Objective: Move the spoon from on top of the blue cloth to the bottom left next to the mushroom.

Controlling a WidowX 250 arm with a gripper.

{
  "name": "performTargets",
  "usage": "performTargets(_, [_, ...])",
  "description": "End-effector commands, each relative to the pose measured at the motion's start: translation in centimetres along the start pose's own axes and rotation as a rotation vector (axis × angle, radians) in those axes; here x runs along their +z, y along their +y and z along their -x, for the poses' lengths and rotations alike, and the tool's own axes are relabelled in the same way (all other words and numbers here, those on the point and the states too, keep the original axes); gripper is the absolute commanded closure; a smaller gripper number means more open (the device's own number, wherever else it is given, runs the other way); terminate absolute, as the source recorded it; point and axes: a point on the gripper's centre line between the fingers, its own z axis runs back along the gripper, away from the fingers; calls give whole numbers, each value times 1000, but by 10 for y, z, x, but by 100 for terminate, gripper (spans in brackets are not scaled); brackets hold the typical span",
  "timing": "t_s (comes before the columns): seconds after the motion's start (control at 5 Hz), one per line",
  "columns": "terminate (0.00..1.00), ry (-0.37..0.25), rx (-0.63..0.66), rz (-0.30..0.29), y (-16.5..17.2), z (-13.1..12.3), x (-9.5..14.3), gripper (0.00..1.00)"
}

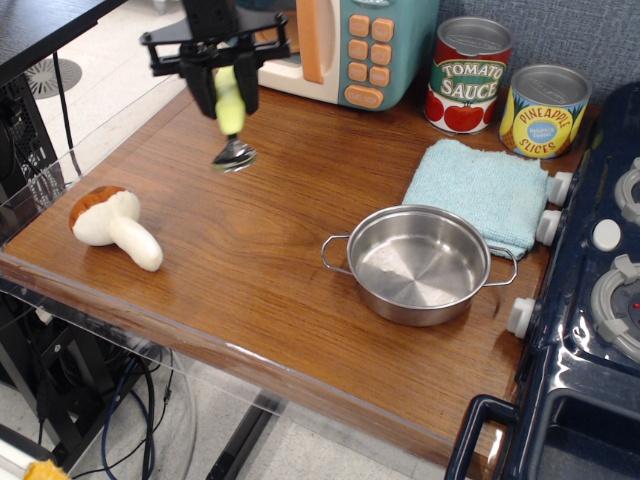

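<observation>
- One fixed view, set above the front of the brown wooden tabletop [260, 250] and looking down at a slant towards the grey-blue back wall [560, 30].
- It stands at middle range, taking in the tabletop from the clear plastic front edge [200, 345] to the toy microwave [350, 50] at the back.
- The dark blue toy stove [600, 300] is cut off by the right border.
</observation>
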Motion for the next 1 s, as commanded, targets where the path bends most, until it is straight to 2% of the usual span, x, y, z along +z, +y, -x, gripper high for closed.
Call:
performTargets(0.0, [0,-65,-292,10,9,5,1,100])
performTargets(0.4, [0,-43,-456,-9,-2,27,-31,100])
performTargets(0.6, [0,-47,-477,-4,-6,30,-50,100])
performTargets(0.8, [0,-49,-503,-28,-10,30,-60,100])
